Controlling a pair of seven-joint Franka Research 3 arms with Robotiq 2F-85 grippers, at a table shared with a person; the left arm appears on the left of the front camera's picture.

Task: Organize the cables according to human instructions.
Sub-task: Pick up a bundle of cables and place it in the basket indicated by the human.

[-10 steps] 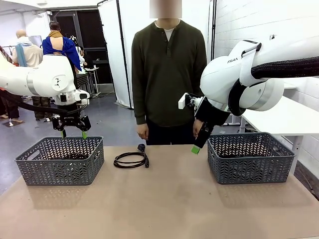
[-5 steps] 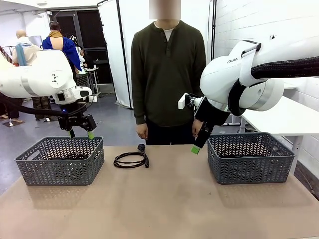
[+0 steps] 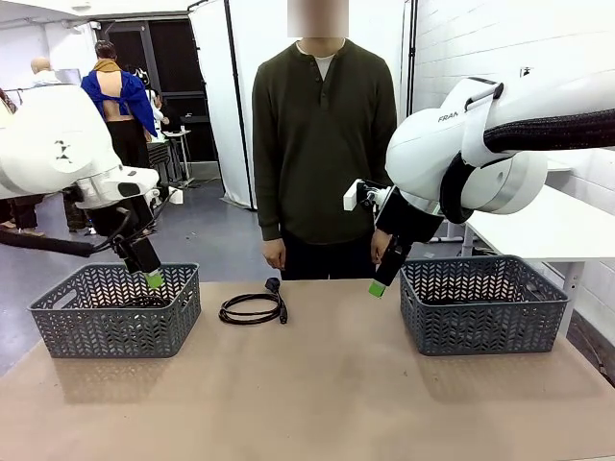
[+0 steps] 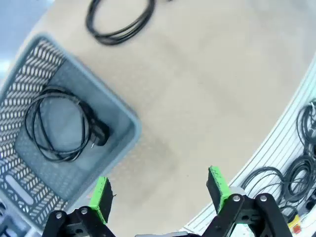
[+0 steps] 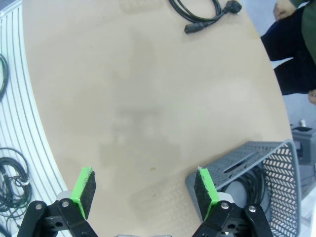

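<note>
- Front view: the loose cable point(image 3: 252, 308) lies coiled on the table point(image 3: 317, 394), left of centre, between the left basket point(image 3: 115, 322) and the right basket point(image 3: 480, 317). It is just in front of the person point(image 3: 325, 144), whose hands hang at the sides.
- Left wrist view: the left-basket cable point(image 4: 57, 123) sits coiled at mid left.
- Right wrist view: the right-basket cable point(image 5: 254, 185) shows dark at lower right.
- The left gripper point(image 4: 159, 190) hangs over its basket's inner edge, jaws spread wide and empty.
- The right gripper point(image 5: 144, 190) hovers beside the right basket's near corner, also released, with nothing between the pads.
- Handling, as a judgement: the loose cable looks light and limp. Its loops will likely sag and spread once lifted.
- The rubbery jacket should give the pads decent friction.
- The plugs point(image 5: 232, 7) are the only stiff parts and may dangle and catch in a basket's lattice.
- Best hold: across the bundled strands where several loops run together, pinching them all and staying clear of the plugs.
</note>
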